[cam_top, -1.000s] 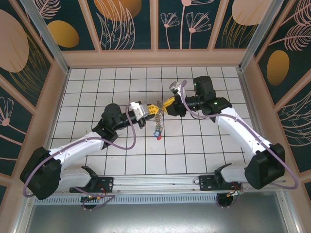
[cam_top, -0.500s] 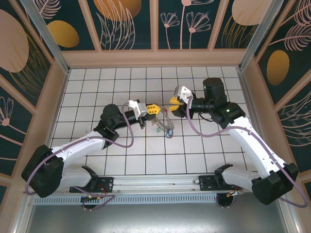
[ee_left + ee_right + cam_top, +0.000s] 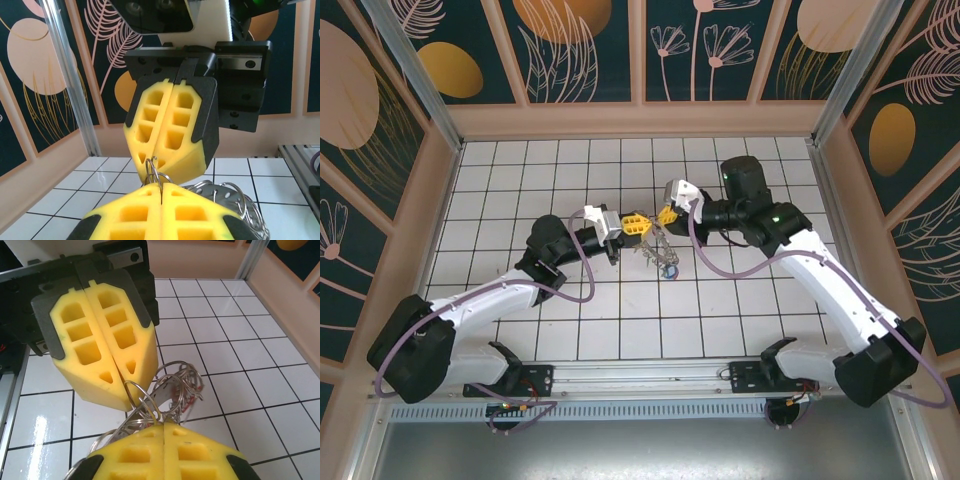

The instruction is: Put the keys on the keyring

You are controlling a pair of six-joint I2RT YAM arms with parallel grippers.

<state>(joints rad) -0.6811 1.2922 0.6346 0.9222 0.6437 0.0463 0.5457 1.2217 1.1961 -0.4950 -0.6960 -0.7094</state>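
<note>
A second ago the right tool was pressed against the left tool. Half a second ago it had drawn back toward 2 o'clock, leaving a gap. Now it has returned toward 8 o'clock, almost tip to tip with the left one, and its jaws have closed on a thin wire loop of the keyring. The keyring hung as a straight strand toward 6 o'clock; it is now gathered into a loose bunch beneath both tools, and its blue tag sits higher.
</note>
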